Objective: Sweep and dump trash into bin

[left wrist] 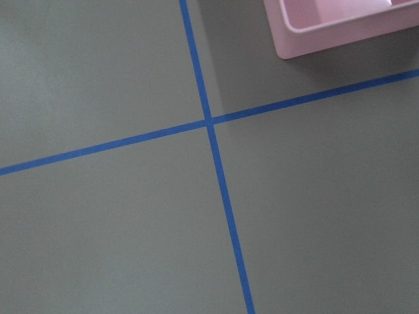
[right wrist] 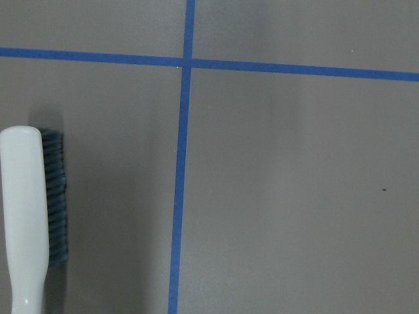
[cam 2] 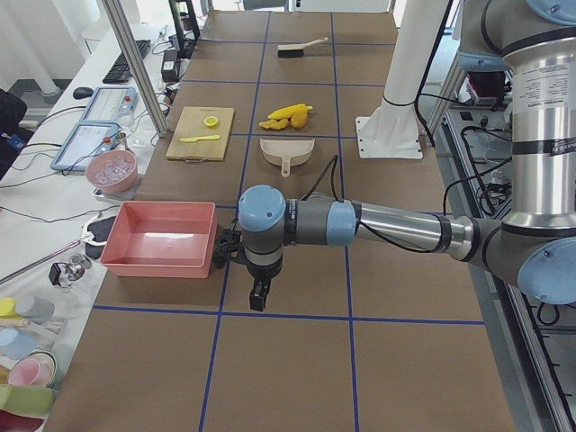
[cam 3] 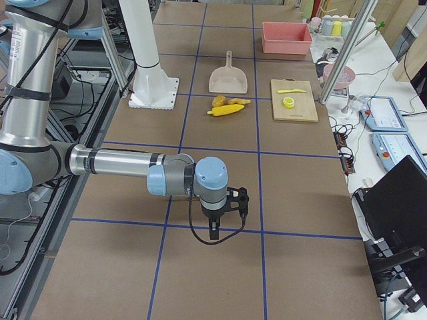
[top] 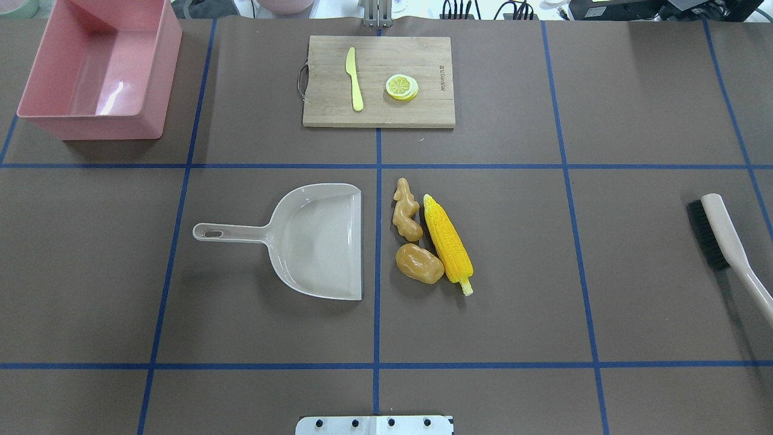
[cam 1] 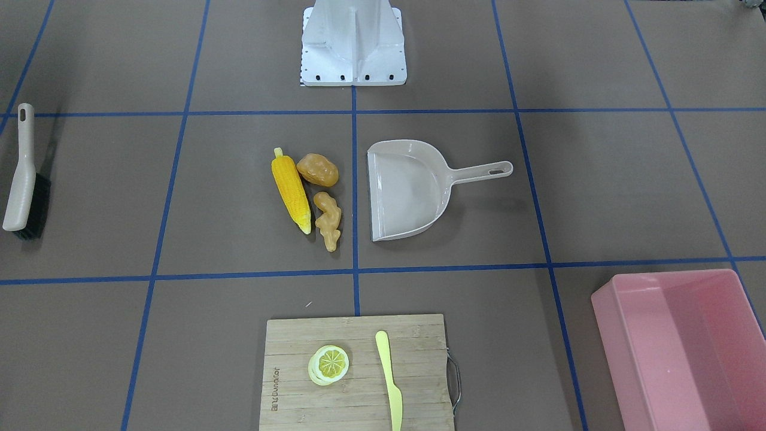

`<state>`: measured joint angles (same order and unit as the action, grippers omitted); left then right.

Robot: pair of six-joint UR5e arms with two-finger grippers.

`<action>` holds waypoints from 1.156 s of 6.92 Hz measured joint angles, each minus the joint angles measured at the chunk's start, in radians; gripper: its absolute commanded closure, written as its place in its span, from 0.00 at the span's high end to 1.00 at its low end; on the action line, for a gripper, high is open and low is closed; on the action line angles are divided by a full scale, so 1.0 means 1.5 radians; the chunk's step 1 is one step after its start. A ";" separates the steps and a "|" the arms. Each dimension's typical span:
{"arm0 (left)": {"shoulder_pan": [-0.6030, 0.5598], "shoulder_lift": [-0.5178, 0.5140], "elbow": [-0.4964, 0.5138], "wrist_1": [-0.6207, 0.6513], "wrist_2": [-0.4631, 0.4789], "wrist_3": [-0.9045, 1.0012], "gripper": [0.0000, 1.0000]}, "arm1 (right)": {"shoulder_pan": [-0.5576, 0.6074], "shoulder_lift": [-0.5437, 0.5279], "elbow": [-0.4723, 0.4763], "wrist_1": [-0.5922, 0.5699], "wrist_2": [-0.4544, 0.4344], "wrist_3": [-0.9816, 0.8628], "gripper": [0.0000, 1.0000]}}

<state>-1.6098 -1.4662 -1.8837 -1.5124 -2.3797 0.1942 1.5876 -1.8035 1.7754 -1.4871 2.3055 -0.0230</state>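
The trash lies together mid-table: a yellow corn cob (top: 448, 241), an orange-brown potato (top: 419, 263) and a tan ginger root (top: 406, 209). A beige dustpan (top: 320, 241) lies just left of them, its mouth toward them. The pink bin (top: 90, 125) stands at the far left corner and is empty. My left gripper (cam 2: 258, 292) shows only in the exterior left view, hanging over the table beside the bin (cam 2: 157, 261); I cannot tell whether it is open or closed. My right gripper (cam 3: 215, 227) shows only in the exterior right view, far from the trash; I cannot tell whether it is open or closed.
A hand brush (top: 724, 235) with black bristles lies at the table's right edge; it also shows in the right wrist view (right wrist: 23, 209). A wooden cutting board (top: 326, 109) at the far middle holds a yellow knife (top: 354, 84) and a lemon slice (top: 401, 86). Blue tape lines grid the table.
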 measured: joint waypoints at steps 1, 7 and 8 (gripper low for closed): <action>0.001 -0.001 -0.001 -0.023 -0.018 0.000 0.98 | 0.000 0.000 0.007 0.002 0.003 0.000 1.00; 0.083 -0.140 0.002 -0.053 -0.023 -0.001 0.98 | -0.075 -0.029 0.079 0.006 0.010 0.021 1.00; 0.128 -0.167 -0.013 -0.069 -0.021 -0.001 0.98 | -0.100 -0.029 0.097 0.005 0.009 0.063 1.00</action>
<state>-1.4183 -1.7173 -1.9027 -1.6154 -2.4117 0.1932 1.4381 -1.8469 1.9212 -1.4791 2.3193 0.0708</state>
